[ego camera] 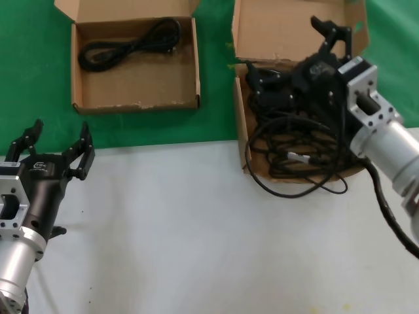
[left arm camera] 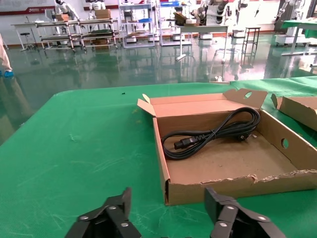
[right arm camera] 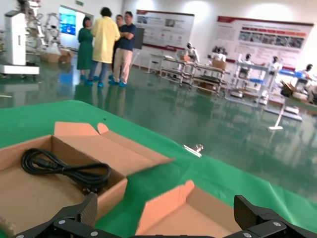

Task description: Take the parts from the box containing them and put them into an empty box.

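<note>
One bundled power cord [ego camera: 131, 44] already lies in the shallow cardboard box [ego camera: 190, 65], so that box is no longer empty and the transfer has evidently begun. Most of the work appears to remain: the deeper tall-lidded box [ego camera: 294, 26] is crowded with a tangle of black cords [ego camera: 294, 140], a small bit of cord poking over its front edge onto the grey bench [ego camera: 196, 229]. The right gripper [ego camera: 330, 36] hovers over the far part of that box, directly above the heap, with its fingers spread wide and nothing between them; the right wrist view shows both fingers apart, with the tall flap just ahead. So a fresh pick looks about to start rather than a carry being under way. The left gripper [ego camera: 55, 147] waits over the grey bench, fingers wide and empty, with the shallow box and its single cord ahead of it on the green cloth [ego camera: 33, 78]. The count of cords left cannot be told from the tangle, and their interlaced loops suggest one lift could drag neighbours along.
</note>
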Robot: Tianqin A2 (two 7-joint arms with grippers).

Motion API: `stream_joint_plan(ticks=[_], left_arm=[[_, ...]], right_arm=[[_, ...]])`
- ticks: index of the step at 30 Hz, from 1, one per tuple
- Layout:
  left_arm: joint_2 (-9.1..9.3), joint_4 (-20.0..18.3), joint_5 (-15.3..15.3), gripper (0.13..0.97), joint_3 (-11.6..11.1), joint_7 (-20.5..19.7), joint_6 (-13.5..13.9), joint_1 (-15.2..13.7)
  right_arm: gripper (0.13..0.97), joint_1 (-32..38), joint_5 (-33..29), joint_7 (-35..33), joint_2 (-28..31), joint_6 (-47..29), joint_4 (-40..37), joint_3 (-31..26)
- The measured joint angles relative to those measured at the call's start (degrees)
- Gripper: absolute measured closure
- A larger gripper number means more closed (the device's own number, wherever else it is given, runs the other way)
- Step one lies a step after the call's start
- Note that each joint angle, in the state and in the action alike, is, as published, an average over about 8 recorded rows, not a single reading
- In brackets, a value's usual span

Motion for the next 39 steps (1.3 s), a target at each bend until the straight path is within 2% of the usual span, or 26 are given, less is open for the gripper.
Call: stream_joint_plan(ticks=[15, 19, 27, 39], left_arm=[[-0.04, -0.03, -0.2, 0.323, -0.13, 0.07, -0.17, 0.2], [-0.05, -0.04, -0.26, 0.323, -0.16, 0.09, -0.21, 0.25], [-0.07, -0.06, -0.37, 0.197, -0.23, 0.12, -0.3, 0.35], [-0.11, -0.09, -0.54, 0.136, -0.33, 0.18, -0.43, 0.51]], right_arm=[[0.129, -8.86, 1.73, 3.24, 0.24, 5.49, 3.9, 2.3], [0.129, -11.24, 2.2, 4.11, 0.31, 6.95, 4.94, 2.91], [0.129, -15.99, 3.12, 5.84, 0.44, 9.88, 7.01, 4.14], [0.129, -23.1, 4.5, 8.42, 0.63, 14.25, 10.12, 5.96]])
